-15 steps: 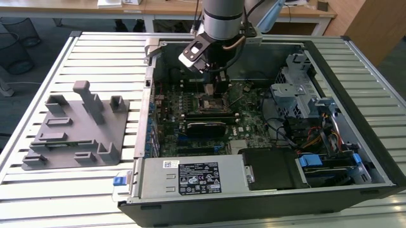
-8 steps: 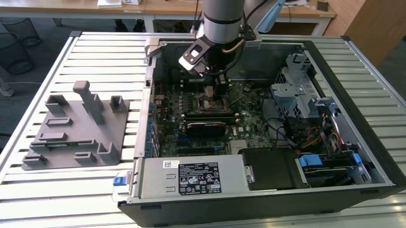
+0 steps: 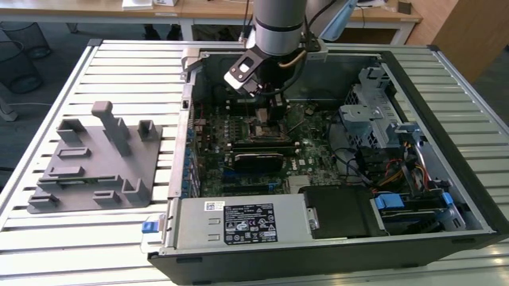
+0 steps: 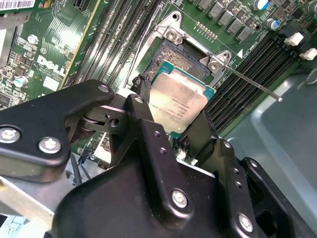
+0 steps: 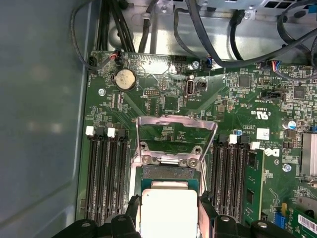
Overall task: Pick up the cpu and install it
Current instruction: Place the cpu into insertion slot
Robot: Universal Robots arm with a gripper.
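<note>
— We are finding the cpu (image 4: 182, 101) clamped by two opposite edges, the gripper (image 4: 172, 109) pressing in tight on it, directly over the open socket (image 4: 176, 58).

— We are reading that edge hold as keeping its underside clear. The load plate (image 5: 178, 120) is standing raised, leaving the socket free. Whether the chip is touching the socket, we are not able to tell.

Sticker (image 3: 248, 223) w/ tiny unreadable print sat on PSU (image 3: 199, 229) near motherboard (image 3: 310, 149), white logo (image 4: 51, 65) on motherboard, faint print on cpu (image 4: 179, 101).
</note>
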